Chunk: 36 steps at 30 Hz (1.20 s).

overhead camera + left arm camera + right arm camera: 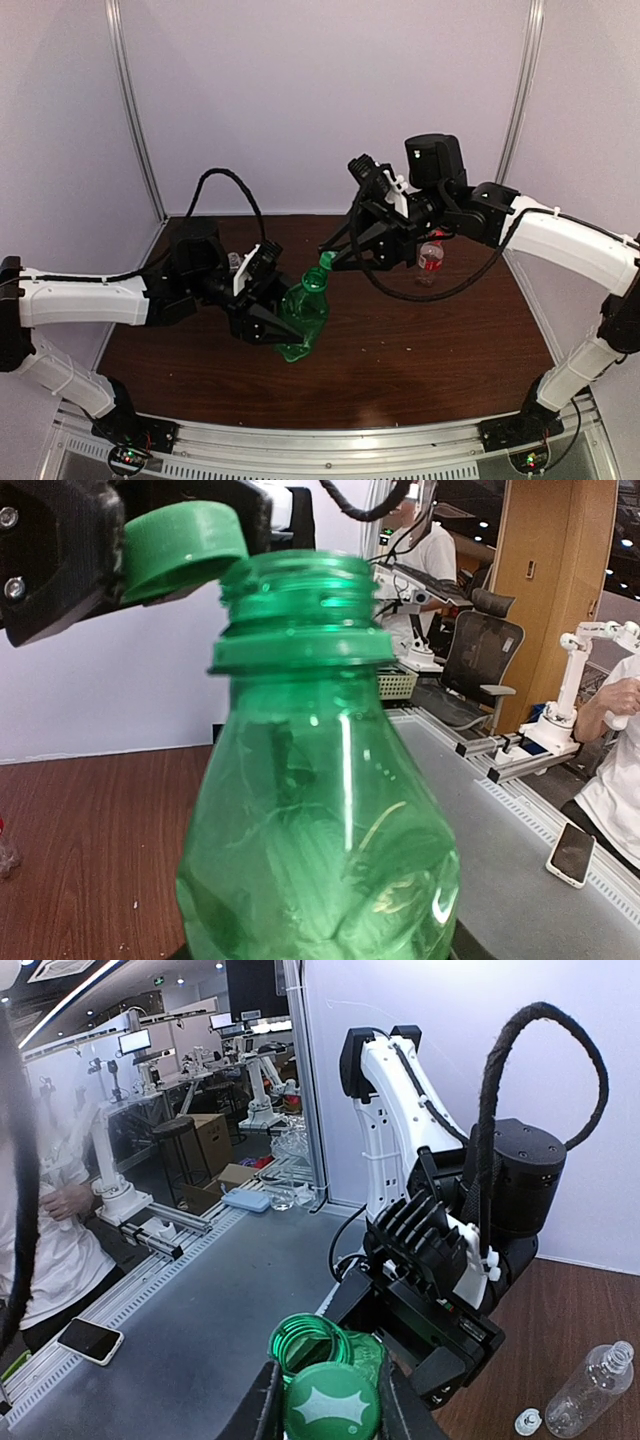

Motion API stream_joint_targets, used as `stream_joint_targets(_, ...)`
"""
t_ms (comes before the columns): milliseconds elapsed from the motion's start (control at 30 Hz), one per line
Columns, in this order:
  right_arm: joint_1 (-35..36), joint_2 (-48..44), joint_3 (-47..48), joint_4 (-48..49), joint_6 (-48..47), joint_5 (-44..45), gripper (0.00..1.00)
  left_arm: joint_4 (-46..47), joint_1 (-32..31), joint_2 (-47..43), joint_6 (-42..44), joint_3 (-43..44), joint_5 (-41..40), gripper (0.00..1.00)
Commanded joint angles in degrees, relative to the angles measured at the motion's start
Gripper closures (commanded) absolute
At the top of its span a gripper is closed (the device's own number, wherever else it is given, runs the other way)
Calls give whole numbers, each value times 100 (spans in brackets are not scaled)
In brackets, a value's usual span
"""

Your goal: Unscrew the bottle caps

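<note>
Green bottle [320, 820] loses its base to btm edge of left wrist view, green cap [332, 1408] is cropped at btm of right wrist view, & in top view red-label bottle [431, 257] sits partly hidden behind right arm [480, 215].

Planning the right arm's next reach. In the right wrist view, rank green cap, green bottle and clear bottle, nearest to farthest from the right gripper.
1. The green cap, between the jaws of the right gripper, bottom centre.
2. The green bottle, its open mouth just behind the cap.
3. The clear bottle, on the table, lower right.
</note>
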Motion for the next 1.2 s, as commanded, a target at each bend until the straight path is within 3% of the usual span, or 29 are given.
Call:
stream_joint_targets(0,-20,-305,142,-12,27,47,93,131,-2,-25,180,191,56,67)
stream_joint_targets(233,-133,-736,-317,337,571,1209,92,-375,7,-476,572,101,-708,67)
stream_joint_targets(567,-391,-1216,-1233,511,1088,2829,91,-921,41,-1325,767,-91,-2503,64)
stream_joint_targets(867,-397,-1255,-1966,547,1161,3671,90,-1409,55,-1736,690,31,-4270,64)
stream_joint_targets(1167,-390,-628,-2660,987,1157,4090,90,-1543,51,-1786,527,133,-5767,61)
